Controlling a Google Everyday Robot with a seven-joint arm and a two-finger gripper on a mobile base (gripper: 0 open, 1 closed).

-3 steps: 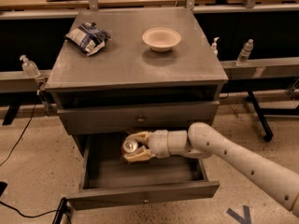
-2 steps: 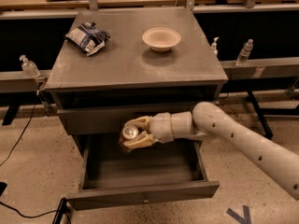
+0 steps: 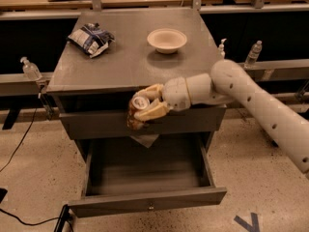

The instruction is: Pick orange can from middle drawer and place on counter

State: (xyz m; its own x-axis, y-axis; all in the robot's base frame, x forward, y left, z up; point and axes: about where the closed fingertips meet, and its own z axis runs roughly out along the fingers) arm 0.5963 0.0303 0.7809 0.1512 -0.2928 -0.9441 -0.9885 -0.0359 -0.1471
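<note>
The orange can (image 3: 138, 109), with its silver lid facing up and toward me, is held in my gripper (image 3: 145, 106), whose cream fingers (image 3: 153, 111) are closed around it. The can hangs in front of the cabinet's top drawer front, just below the front edge of the counter (image 3: 120, 62), and well above the open middle drawer (image 3: 147, 204). The drawer's grey tray is bare inside but for a pale, pointed thing at the back. My arm reaches in from the right.
On the counter lie a crumpled blue-and-white chip bag (image 3: 91, 38) at the back left and a cream bowl (image 3: 167, 39) at the back centre. Clear bottles (image 3: 253, 53) stand on rails at both sides. A black cable (image 3: 19, 144) runs over the floor at left.
My gripper has lifted the can out of the drawer, up and slightly right, to just under the counter's front edge.
</note>
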